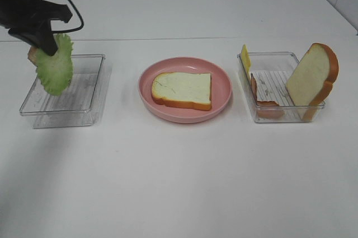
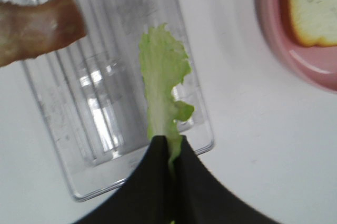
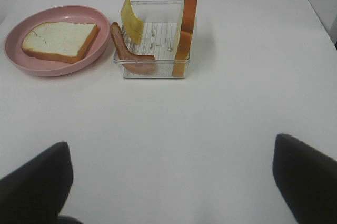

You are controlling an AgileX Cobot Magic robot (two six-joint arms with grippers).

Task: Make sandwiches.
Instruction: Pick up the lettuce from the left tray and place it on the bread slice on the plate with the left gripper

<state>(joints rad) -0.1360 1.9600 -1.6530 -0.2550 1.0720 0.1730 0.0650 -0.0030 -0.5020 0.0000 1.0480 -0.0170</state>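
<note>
Exterior high view: where's the lettuce (image 1: pixel 56 70)?
— Clamped in the left gripper (image 1: pixel 50 47), hanging lengthwise over the tray (image 1: pixel 95 89); the bread slice (image 1: pixel 183 88) lies to that gripper's right, on the plate (image 1: pixel 222 102).
— And the right gripper (image 3: pixel 171 179)?
— Wide apart, empty, probably farther off.

The high camera looks down from above the near edge of my worktop (image 1: pixel 179 182) toward its far edge, seeing it all. My left wrist camera hangs close over the left tray (image 2: pixel 105 129), behind my left fingers (image 2: pixel 142 187). My right wrist camera sits higher and farther back, facing the right tray (image 3: pixel 152 68) between my right fingers (image 3: pixel 37 182). All three share the pink plate (image 1: pixel 224 81).
</note>
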